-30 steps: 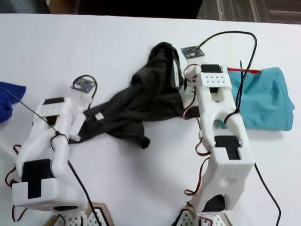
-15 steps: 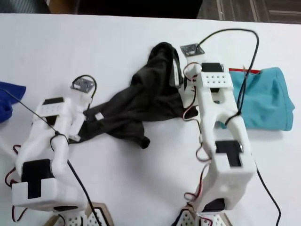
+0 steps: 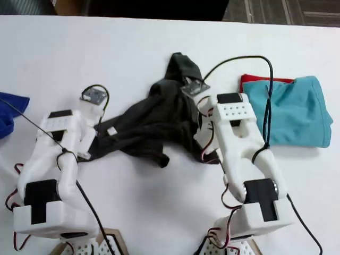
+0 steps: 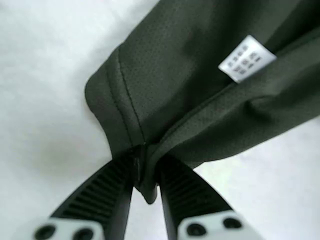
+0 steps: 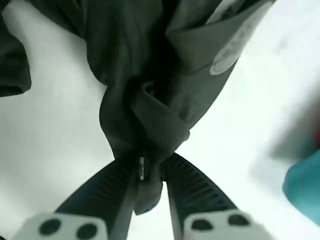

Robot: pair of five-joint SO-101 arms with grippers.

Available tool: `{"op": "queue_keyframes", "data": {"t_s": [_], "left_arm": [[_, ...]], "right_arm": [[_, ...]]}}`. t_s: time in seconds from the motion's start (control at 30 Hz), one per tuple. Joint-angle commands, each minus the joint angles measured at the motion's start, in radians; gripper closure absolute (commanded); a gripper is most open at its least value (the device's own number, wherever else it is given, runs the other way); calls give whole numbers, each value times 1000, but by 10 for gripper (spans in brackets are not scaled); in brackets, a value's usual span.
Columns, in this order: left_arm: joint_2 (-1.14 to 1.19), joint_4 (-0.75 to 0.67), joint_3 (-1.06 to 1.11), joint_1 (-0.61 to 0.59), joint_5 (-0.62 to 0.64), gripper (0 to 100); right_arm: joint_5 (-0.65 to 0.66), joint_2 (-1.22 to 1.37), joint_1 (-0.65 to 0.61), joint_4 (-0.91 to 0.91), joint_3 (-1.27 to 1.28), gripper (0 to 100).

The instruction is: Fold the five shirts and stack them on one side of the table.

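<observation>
While both arms grip it, the black shirt lies bunched at the middle of the table, apparently held for spreading. Left gripper: jaws pinching a hem fold. Right gripper: jaws pinching gathered cloth. Teal shirt: folded, right side, likely the stack's start.

From where I stand, no writing can be made out. The black shirt has a small white tag sewn at a seam, left of centre in the high view, with rows of print too fine to read. A pale patch on the shirt is blurred.
</observation>
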Motion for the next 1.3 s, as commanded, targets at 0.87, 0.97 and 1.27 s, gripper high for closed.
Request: {"op": "queue_keyframes", "data": {"t_s": [0.87, 0.97, 1.27], "left_arm": [[-29, -17, -7, -6, -6, 974], [-29, -17, -8, -6, -6, 974], [-29, -17, -10, -8, -6, 974]], "right_arm": [[-38, -143, 110, 42, 0, 777], [-41, -137, 93, 31, 3, 770], [-43, -58, 77, -12, 6, 738]]}}
